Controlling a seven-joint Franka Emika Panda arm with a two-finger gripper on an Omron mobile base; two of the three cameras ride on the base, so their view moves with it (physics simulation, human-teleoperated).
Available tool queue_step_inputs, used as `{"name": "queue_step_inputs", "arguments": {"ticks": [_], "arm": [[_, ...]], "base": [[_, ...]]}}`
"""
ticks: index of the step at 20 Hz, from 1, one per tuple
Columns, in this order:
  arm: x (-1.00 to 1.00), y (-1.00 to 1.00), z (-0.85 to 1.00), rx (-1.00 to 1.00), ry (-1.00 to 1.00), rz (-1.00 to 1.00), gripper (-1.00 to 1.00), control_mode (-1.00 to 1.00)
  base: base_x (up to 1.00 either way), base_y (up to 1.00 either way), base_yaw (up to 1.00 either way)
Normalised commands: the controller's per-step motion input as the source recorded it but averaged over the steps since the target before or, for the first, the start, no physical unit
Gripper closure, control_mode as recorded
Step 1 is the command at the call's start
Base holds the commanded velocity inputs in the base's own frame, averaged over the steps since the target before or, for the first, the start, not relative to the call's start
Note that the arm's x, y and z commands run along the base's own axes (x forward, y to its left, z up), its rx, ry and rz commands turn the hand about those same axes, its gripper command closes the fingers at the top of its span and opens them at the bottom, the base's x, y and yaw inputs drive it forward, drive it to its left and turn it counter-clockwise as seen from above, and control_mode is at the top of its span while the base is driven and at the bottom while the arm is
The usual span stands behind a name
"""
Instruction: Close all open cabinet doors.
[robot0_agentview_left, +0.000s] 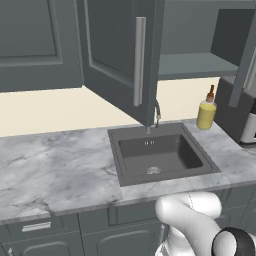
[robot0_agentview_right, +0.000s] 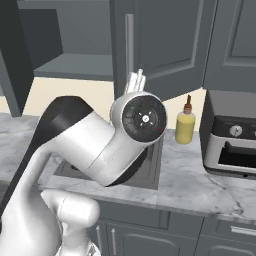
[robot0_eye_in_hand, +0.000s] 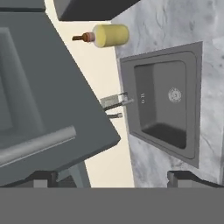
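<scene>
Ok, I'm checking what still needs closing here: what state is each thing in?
left cabinet door: swung open over the sink
right cabinet door: open
far-left cabinet door: closed
cabinet shelf: exposed
sink: dry, tap off
yellow bottle: upright, capped
claw: open, holding nothing

Nothing readable here, honestly. The yellow bottle (robot0_agentview_left: 206, 114) has no label, and the oven's (robot0_agentview_right: 231, 142) knob panel shows no legible markings at all.
</scene>
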Motion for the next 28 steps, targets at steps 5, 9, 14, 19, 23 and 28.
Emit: {"name": "queue_step_inputs", "arguments": {"ticks": [5,9,14,19,23,28], "arm": [[0.52,-0.03,0.00,0.07,0.00,0.25,-1.00,-1.00],[0.47,-0.12,0.02,0.05,-0.03,0.18,-1.00,-1.00],[0.32,-0.22,0.04,0.05,-0.12,0.13,-1.00,-1.00],[0.43,-0.03,0.00,0.01,-0.17,0.09,-1.00,-1.00],[0.53,0.06,0.00,0.00,-0.17,0.07,-1.00,-1.00],[0.49,0.03,0.00,0.00,-0.19,0.07,-1.00,-1.00]], "base": [[0.00,0.00,0.00],[0.00,0.00,0.00],[0.00,0.00,0.00],[0.00,0.00,0.00],[0.00,0.00,0.00],[0.00,0.00,0.00]]}}
